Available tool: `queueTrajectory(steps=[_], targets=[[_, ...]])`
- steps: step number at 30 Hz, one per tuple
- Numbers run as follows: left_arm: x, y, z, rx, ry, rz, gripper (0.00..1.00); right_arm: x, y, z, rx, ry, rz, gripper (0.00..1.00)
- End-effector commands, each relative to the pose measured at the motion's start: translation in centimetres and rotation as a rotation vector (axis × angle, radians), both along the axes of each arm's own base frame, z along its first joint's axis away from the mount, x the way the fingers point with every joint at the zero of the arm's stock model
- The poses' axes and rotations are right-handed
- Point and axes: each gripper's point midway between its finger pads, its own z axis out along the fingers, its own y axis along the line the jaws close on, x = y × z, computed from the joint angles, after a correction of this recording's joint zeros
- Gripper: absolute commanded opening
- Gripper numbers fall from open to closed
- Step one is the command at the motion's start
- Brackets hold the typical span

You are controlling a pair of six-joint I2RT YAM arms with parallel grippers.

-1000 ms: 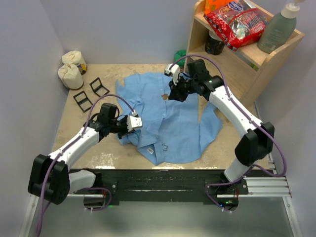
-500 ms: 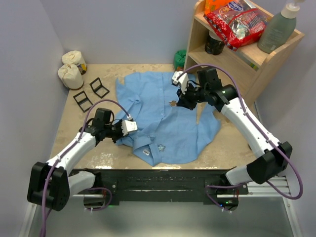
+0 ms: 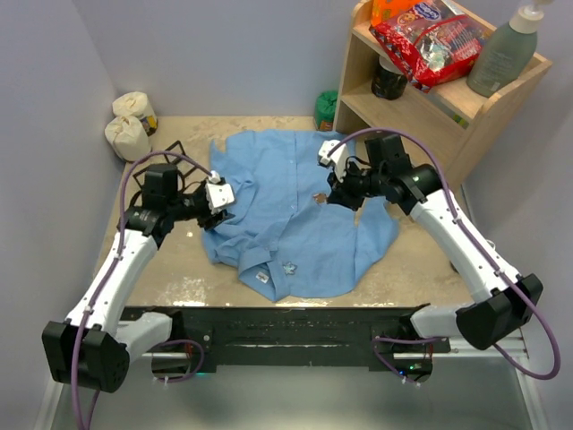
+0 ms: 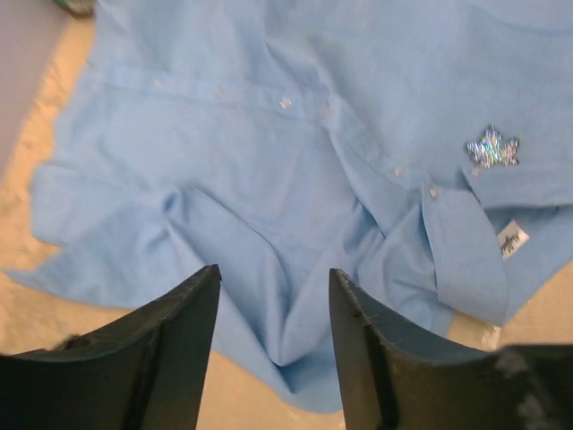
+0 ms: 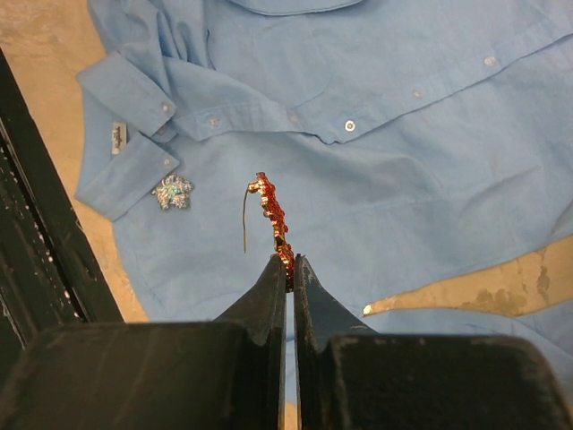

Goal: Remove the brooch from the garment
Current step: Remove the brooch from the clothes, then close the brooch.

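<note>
Grip noted on the right side: the red brooch (image 5: 273,215) is pinched by its near end between the right fingers (image 5: 264,300), which are pressed together on it. Its long axis runs straight out from the fingertips, in line with them. A thin pin wire is seen hanging beside it on the left of the wrist view. From above, the piece is seen over the middle of the garment (image 3: 269,170), which lies spread on the table (image 3: 170,269). It is judged to be lifted clear of the cloth. Whether the pin tip is free of the weave cannot be told.

The left fingers (image 4: 175,331) are held spread, with nothing between them, above the garment's left edge.

A silver star-shaped brooch (image 4: 491,148) is seen on the fabric just beside the collar label (image 4: 508,240). From the left fingers it lies behind and to the right. From the right fingers it lies behind and to the left, near the collar. It sits between the two arms, toward the near edge, and neither arm is clearly closer.

Next move is judged to depend on the left arm bringing its open fingers to the piece held by the right.
</note>
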Motion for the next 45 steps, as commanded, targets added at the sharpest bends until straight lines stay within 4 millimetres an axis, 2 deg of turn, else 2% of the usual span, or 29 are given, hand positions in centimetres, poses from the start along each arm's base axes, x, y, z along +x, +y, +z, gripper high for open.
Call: queueTrajectory(steps=[1, 2, 4, 5, 6, 7, 8, 9, 10, 12, 16, 17, 20, 24, 30, 35, 39, 45], targets=[[-0.5, -1.8, 6.7, -0.127, -0.078, -0.078, 0.66, -0.6, -0.1, 2.3, 0.033, -0.034, 0.017, 0.00], [-0.7, -2.0, 7.1, -0.137, -0.073, -0.090, 0.77, -0.8, 0.0, 2.8, 0.040, -0.033, 0.023, 0.00], [-1.0, -2.7, 9.0, -0.174, -0.088, -0.134, 0.87, -1.5, 0.3, 2.8, 0.058, 0.013, 0.046, 0.00], [-1.2, -3.0, 9.8, -0.197, -0.084, -0.142, 0.98, -1.8, 0.6, 3.5, 0.071, 0.020, 0.065, 0.00], [-1.3, -3.6, 11.2, -0.233, -0.106, -0.179, 1.00, -2.2, 0.8, 3.5, 0.075, 0.034, 0.090, 0.00], [-1.4, -4.0, 11.8, -0.254, -0.098, -0.202, 0.99, -3.0, 1.2, 3.0, 0.078, 0.097, 0.124, 0.00], [-1.7, -4.4, 12.4, -0.273, -0.094, -0.231, 0.99, -3.1, 1.4, 3.8, 0.089, 0.100, 0.138, 0.00], [-1.8, -4.9, 13.9, -0.303, -0.112, -0.269, 1.00, -3.4, 1.6, 3.9, 0.092, 0.114, 0.159, 0.00], [-1.5, -5.3, 14.0, -0.332, -0.059, -0.257, 1.00, -4.2, 1.6, 3.6, 0.087, 0.162, 0.178, 0.00], [-1.2, -6.2, 15.0, -0.342, -0.068, -0.272, 1.00, -5.0, 2.1, 3.7, 0.109, 0.216, 0.218, 0.00], [-0.9, -9.0, 13.8, -0.302, -0.011, -0.288, 1.00, -5.6, 2.3, 3.4, 0.126, 0.234, 0.245, 0.00], [-1.8, -10.4, 13.5, -0.288, 0.002, -0.332, 1.00, -5.7, 2.3, 3.1, 0.125, 0.237, 0.251, 0.00], [-3.8, -12.6, 12.7, -0.290, 0.057, -0.441, 0.99, -6.1, 2.4, 2.4, 0.132, 0.252, 0.274, 0.00], [-5.8, -14.4, 11.7, -0.350, 0.144, -0.573, 0.99, -6.3, 2.9, 1.5, 0.150, 0.287, 0.295, 0.00], [-7.0, -15.5, 10.8, -0.369, 0.201, -0.647, 0.97, -6.5, 3.1, -0.1, 0.149, 0.333, 0.324, 0.00], [-7.6, -15.9, 9.2, -0.369, 0.239, -0.652, 0.93, -7.2, 3.7, -0.8, 0.202, 0.404, 0.385, 0.00], [-7.7, -16.0, 8.8, -0.382, 0.257, -0.629, 0.86, -7.4, 4.0, -1.4, 0.241, 0.459, 0.412, 0.00], [-7.5, -16.5, 8.1, -0.387, 0.281, -0.611, 0.75, -6.8, 4.1, -1.4, 0.249, 0.458, 0.393, 0.00]])
